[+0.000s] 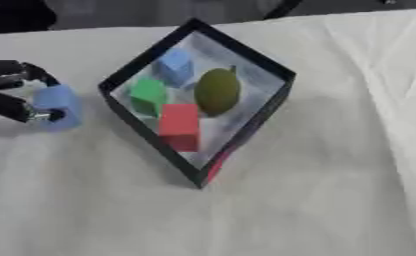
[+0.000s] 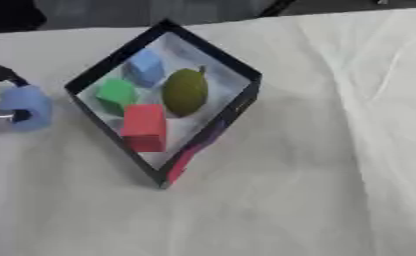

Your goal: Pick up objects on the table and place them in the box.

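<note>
A blue block (image 1: 57, 106) is held in the curled fingers of the left hand (image 1: 10, 92) at the worktop's (image 1: 316, 200) left edge, just beside the box (image 1: 246, 60), in which a red block (image 1: 179, 126), green block (image 1: 147, 96), blue block (image 1: 175, 67) and olive fruit (image 1: 217, 90) are seen.

Lab-like tabletop (image 1: 334, 190) under white cloth

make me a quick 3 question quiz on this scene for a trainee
1. True or false: the box holds nothing.
2. Which thing do the left hand's fingers hold? A) red block B) light blue block C) green block
3. Fill in: the olive-green fruit lies ____ the box.

Key:
1. False: a red block, a green block, a blue block and the fruit lie inside.
2. B: the light blue block, left of the box.
3. inside
</note>
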Motion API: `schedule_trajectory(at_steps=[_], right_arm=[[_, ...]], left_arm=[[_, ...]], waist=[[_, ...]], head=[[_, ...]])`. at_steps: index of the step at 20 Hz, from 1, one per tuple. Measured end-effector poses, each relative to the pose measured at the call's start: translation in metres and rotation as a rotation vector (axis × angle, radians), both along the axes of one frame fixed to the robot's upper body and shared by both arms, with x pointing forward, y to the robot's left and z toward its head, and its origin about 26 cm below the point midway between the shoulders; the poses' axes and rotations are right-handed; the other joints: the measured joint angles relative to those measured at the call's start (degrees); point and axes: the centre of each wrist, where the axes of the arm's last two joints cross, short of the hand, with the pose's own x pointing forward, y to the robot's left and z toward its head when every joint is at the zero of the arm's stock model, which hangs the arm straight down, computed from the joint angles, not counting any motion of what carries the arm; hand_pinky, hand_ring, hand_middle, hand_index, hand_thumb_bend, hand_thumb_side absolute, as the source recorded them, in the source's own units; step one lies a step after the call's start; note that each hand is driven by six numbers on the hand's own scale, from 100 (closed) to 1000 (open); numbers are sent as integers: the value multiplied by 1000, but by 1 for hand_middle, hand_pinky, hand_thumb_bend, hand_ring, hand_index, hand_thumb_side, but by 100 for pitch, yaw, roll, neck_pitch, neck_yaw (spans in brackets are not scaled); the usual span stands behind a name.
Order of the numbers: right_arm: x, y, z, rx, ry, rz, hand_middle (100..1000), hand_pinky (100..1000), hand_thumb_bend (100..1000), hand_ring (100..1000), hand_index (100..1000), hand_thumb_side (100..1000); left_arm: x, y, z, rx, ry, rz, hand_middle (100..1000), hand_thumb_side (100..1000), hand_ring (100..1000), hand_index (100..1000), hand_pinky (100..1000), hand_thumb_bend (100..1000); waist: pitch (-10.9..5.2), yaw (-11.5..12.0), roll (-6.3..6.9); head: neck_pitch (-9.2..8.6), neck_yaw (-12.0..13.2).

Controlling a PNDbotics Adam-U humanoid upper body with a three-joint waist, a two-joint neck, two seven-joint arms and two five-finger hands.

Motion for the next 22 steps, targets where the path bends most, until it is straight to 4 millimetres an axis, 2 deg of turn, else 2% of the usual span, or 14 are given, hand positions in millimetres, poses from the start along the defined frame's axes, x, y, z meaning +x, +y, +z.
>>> schedule_trajectory(at_steps=[3,4,6,8,9,11,15,22], right_arm=[[0,0,0,-2,0,2,692,917,100,739,815,501],[0,0,0,-2,1,2,692,917,100,739,815,502],[0,0,0,-2,2,2,692,917,100,739,815,506],[1,-1,-1,-2,3,2,693,918,100,739,815,503],[1,-1,-1,-2,4,1,693,918,100,739,815,503],[1,-1,-1,-2,5,1,693,918,100,739,815,503],[0,-2,-4,-2,13,-2,694,918,100,740,816,505],[0,-3,-6,-3,17,-3,694,918,100,740,816,512]], left_arm=[[1,-1,0,-3,3,-6,593,559,751,813,792,368],[1,-1,-1,-7,4,-7,578,522,736,806,777,350],[2,-3,-1,-18,3,-8,530,407,679,775,724,254],[2,-3,0,-33,-5,-2,508,193,655,744,695,203],[2,-3,0,-42,-10,3,497,152,640,730,679,162],[1,-5,2,-66,-28,7,481,163,619,709,647,100],[-2,-17,16,-120,-91,-44,472,166,606,685,619,100],[-18,-52,66,-205,-278,-226,452,138,586,654,601,100]], waist=[[3,0,0],[3,-3,0],[3,-10,0],[3,-14,0],[3,-14,0],[3,-11,0],[3,33,0],[-5,53,0]], head=[[0,0],[0,0],[-1,-1],[-1,-6],[-1,-13],[0,-28],[15,-152],[135,-305]])
